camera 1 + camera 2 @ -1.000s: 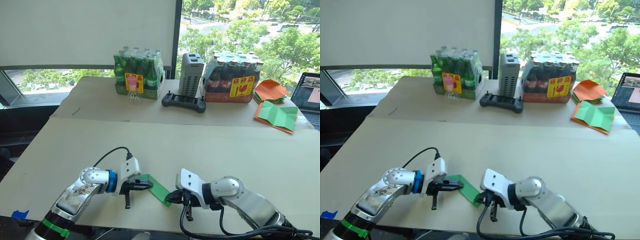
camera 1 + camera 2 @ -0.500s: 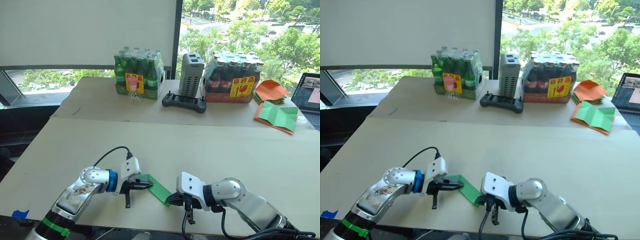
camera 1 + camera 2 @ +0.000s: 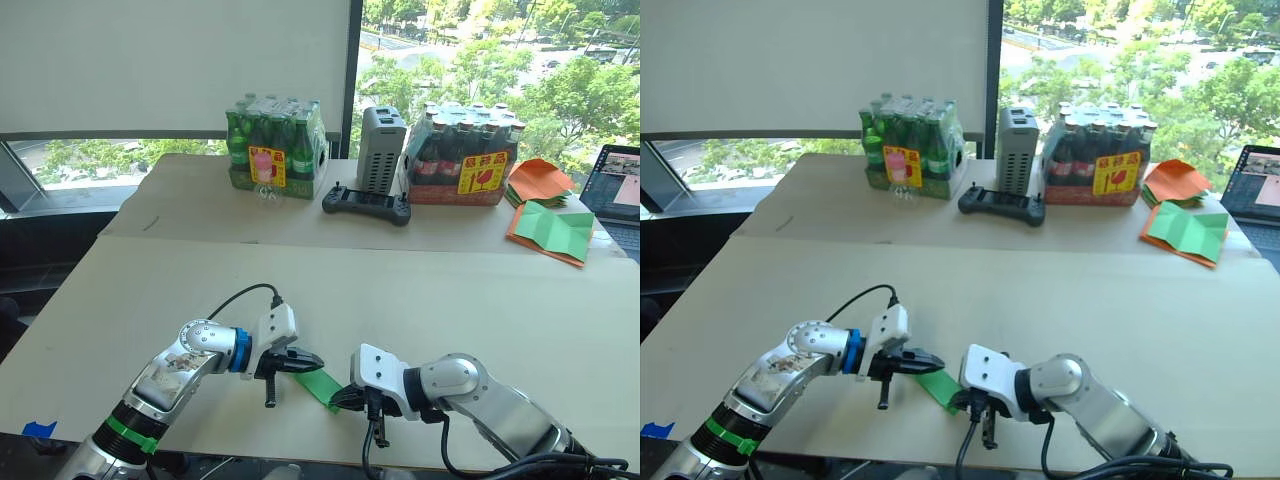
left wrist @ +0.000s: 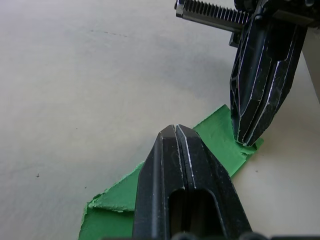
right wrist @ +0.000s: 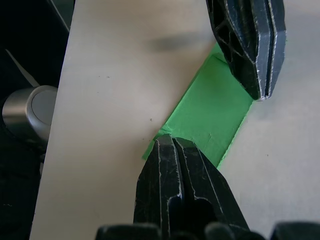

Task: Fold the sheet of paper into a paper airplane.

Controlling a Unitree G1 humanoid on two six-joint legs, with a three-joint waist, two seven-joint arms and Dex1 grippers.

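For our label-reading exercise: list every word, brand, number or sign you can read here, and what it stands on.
Nothing can be read.
Green bottle pack: yellow label with pink figure, print too small.
Dark bottle pack: yellow label with red marks, too blurred.
Sheet of paper: no print.

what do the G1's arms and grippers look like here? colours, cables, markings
Both arms are silver-grey metal ending in white wrist blocks. The left arm has a blue ring by the wrist, a green band lower down and worn patches; a black cable loops over it. The left gripper and right gripper have black, ribbed, tapered fingers. A toothed black rack sits above the right one; black cables hang below.
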